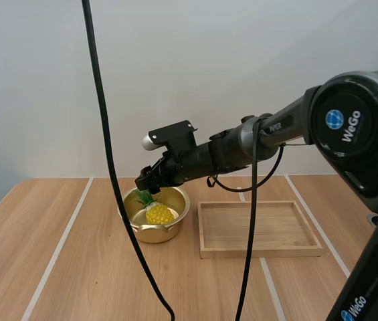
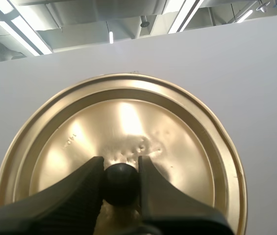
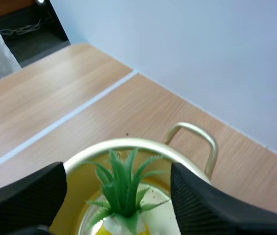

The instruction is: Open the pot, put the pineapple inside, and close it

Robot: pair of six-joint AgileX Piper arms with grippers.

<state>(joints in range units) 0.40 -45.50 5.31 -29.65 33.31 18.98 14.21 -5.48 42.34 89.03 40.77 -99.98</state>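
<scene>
So the left hand (image 2: 120, 167) was clenched on the black knob (image 2: 121, 185) of the gold lid (image 2: 128, 117), which it held up off the pot, facing the white wall (image 1: 195, 60). The pot (image 1: 152, 234) sat open on the counter (image 1: 75, 267), left of centre, and the pineapple (image 1: 158, 213) was already inside it. The right hand (image 1: 143, 183) hung just over it, released, fingers spread either side of the leaves (image 3: 122, 188) and not gripping. If it were me, I'd pull that hand straight up so it doesn't snag the leaves and tip the fruit, then bring the lid down flat and centred. Counter was plain wood with pale strips. A wooden tray (image 1: 259, 253) sat just right of the pot, so there was room to back away to the right.
</scene>
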